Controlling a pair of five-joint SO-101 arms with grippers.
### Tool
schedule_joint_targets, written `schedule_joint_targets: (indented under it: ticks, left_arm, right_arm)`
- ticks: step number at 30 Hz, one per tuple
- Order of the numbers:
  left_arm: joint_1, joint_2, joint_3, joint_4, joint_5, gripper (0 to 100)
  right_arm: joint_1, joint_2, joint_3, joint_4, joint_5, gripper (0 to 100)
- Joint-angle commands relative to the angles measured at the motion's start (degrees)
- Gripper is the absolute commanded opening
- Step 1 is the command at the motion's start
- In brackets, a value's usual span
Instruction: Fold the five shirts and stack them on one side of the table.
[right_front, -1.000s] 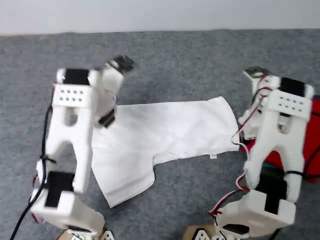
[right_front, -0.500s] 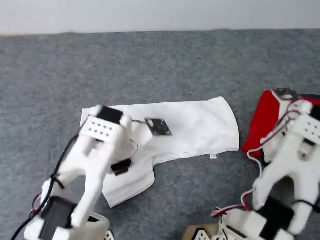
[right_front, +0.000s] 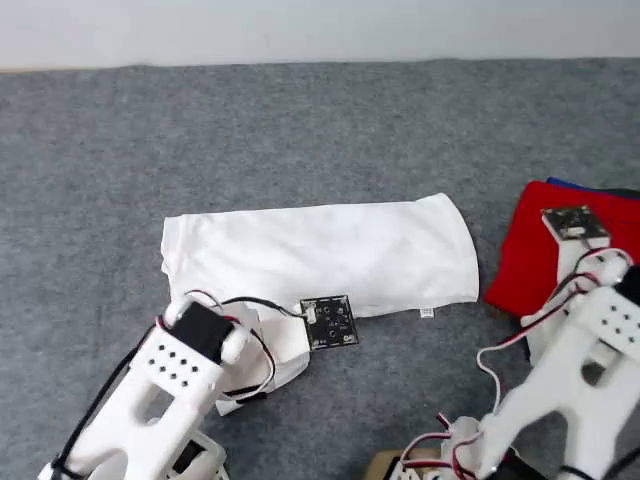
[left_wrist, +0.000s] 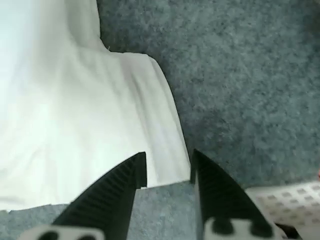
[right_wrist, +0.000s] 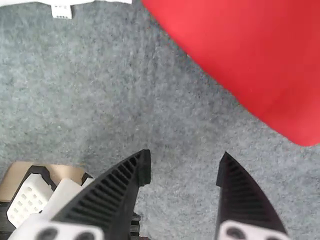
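Three garments show on the grey felt-covered bench (right_front: 350, 130). There is one white cotton shirt (right_front: 320, 250), one red cotton shirt (right_front: 530, 255), and a thin blue cloth edge (right_front: 575, 184) showing past the red one's far side. The white shirt lies flat mid-bench as one long band. A sleeve flap (right_front: 285, 365) sticks out of it toward the arms' side, and a small white tag (right_front: 427, 313) hangs at its near hem. The red shirt lies at the right side, just beside the white shirt's end.

There are two arms. The left arm (right_front: 180, 365) is bent low over the near left part of the white shirt and hides some of the sleeve flap. The left jaws stand a little apart and empty, pointing down at the flap's edge where cloth meets felt. Whether their tips touch the cloth cannot be told. The right arm (right_front: 590, 340) rises at the near right, with its wrist over the red shirt's near edge. The right jaws are wide apart and empty above bare felt, near the red cloth.

A tan board (right_front: 385, 465) lies by the right arm's base.
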Motion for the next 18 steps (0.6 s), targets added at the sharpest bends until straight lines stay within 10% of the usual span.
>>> schedule_joint_targets:
  ticks: [1, 18]
  left_arm:
    - [0.18, -0.62, 2.24, -4.04, 0.88, 16]
    - [-0.35, 18.64, 7.69, -21.01, 0.88, 16]
  right_arm:
    - [0.48, -3.91, 0.35, -0.4, 0.53, 23.1]
    - [0.31, -7.6, 1.32, 1.98, 0.35, 23.1]
